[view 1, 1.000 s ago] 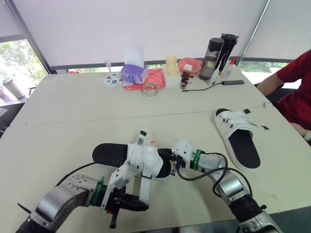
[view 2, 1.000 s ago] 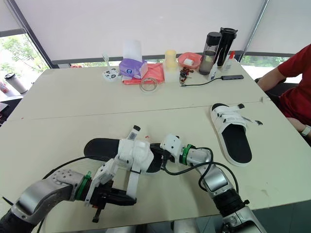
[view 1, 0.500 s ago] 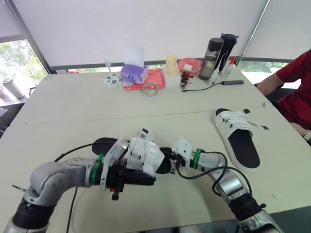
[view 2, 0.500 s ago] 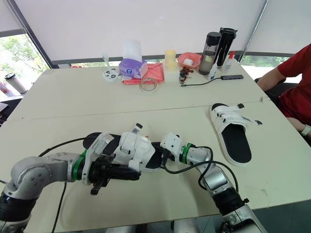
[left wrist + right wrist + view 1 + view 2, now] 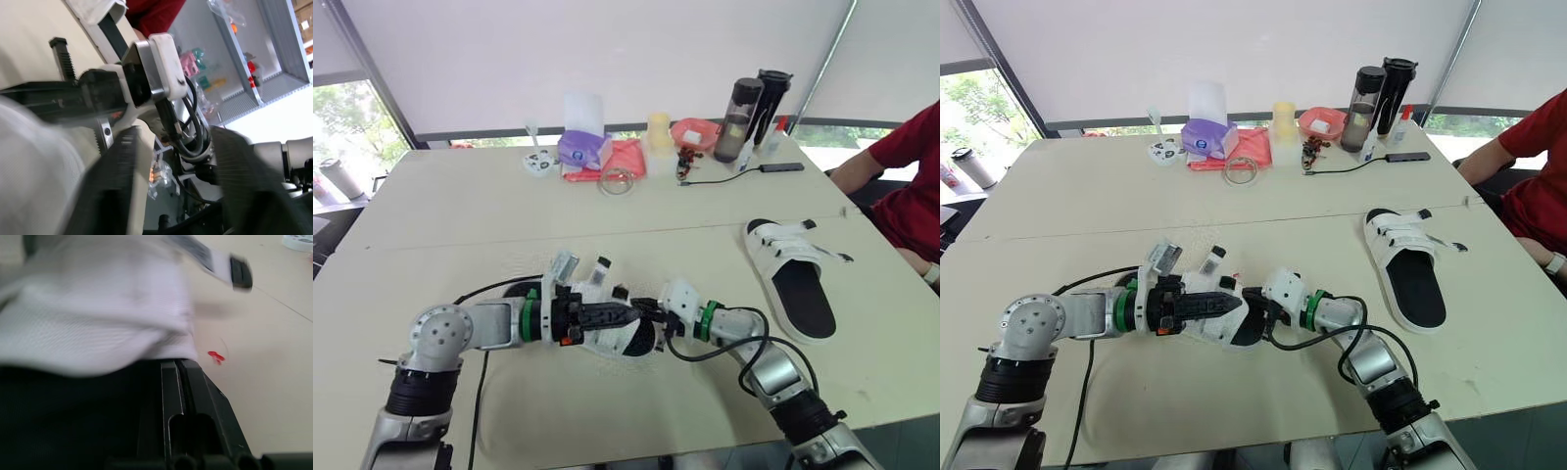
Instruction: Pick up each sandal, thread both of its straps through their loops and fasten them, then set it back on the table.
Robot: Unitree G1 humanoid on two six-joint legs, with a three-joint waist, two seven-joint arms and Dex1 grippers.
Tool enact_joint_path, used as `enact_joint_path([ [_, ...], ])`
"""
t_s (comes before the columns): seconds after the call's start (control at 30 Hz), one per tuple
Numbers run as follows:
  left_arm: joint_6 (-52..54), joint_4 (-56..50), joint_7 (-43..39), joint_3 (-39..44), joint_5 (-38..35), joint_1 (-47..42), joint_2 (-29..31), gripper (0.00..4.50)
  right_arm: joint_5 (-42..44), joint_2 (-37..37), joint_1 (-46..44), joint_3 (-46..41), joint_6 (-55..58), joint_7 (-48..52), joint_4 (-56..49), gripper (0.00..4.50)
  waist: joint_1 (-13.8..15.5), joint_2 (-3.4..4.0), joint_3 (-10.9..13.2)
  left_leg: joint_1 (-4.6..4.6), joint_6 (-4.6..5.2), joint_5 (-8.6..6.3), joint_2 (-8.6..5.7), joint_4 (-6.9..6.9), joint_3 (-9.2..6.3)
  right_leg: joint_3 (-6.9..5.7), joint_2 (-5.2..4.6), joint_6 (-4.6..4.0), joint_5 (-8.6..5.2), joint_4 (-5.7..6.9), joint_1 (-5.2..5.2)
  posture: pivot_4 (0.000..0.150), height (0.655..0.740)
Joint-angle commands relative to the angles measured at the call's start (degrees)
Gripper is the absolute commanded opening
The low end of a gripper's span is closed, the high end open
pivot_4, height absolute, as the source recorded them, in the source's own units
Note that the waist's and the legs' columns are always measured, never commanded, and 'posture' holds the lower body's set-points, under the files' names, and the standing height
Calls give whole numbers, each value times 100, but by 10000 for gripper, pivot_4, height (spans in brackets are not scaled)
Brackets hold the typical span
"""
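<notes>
**A:** Which step is in hand?

**B:** Strapping the near sandal (image 5: 617,341), I judge. It sits low at the near middle of the desk (image 5: 460,225), between the two arms; whether its sole rests on the desk or rides just off it, I cannot tell.

**A:** And the arms?

**B:** The right gripper (image 5: 648,315) is at the sandal's right end; its jaws are pressed together, tips tucked under the white upper beside the black sole; whether they pinch anything I cannot tell. The left gripper (image 5: 622,315) lies across the white upper; its jaws are about half open, gripping nothing that I can see.

**A:** Nothing threaded, then?

**B:** One strap end (image 5: 598,270) stands up loose, black tip uppermost, so that strap at least looks undone; the loops I cannot make out.

**A:** Next move?

**B:** Likely the left jaws must close on that loose end and lead it to its loop while the right steadies the sandal; the strap looks limp, so a grip near the tip should serve best.

**A:** The other one?

**B:** The second sandal (image 5: 793,279) lies flat toward the desk's right side, well apart; its strap tips stick out sideways; fastened or not, I cannot say.

**A:** Anything readable?

**B:** No; a dark printed patch sits near the strap's tip, too blurred to read; no brand is legible on the tissue pack (image 5: 582,149) or the bottles (image 5: 754,108) at the far edge.
</notes>
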Motion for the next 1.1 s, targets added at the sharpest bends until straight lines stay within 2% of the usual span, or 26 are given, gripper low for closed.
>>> enact_joint_path([
  [0.03,-43,132,180,118,-24,-181,-78,43659,-304,-83,265,178,293,-22,546,0,1,-1,-1,0,0,0,0,0,0,0,0,0,0,0,0,1500,7400],
  [0.23,-327,294,-178,-16,689,-385,49,43659,-299,-83,260,161,296,-50,562,0,2,-2,-1,1,0,2,0,0,0,0,0,-3,2,0,0,1500,7400],
  [0.47,-1579,-189,-1480,-432,2040,-535,372,43659,-292,-78,255,144,291,-77,579,0,0,-2,-1,1,-7,-1,0,-2,1,0,-2,-16,8,-2,0,1500,7400],
  [0.67,-3085,-554,-2330,-951,3588,-526,809,43659,-294,-68,248,141,273,-84,604,0,-3,0,-1,-4,-8,-2,0,-7,1,1,-5,-16,7,-10,-4,1500,7400],
  [0.97,-4211,276,-3157,-1592,4911,-790,779,43659,-303,-8,177,161,245,-86,682,0,-8,-1,0,-10,-7,-2,2,-9,1,1,-5,-5,1,-15,-9,1500,7400],
  [1.1,-4175,821,-3845,-1868,5084,-1089,794,43659,-304,-9,173,161,226,-83,688,0,-12,-3,1,-10,-5,0,2,-8,1,0,-3,-5,2,-15,-11,1500,7400],
])
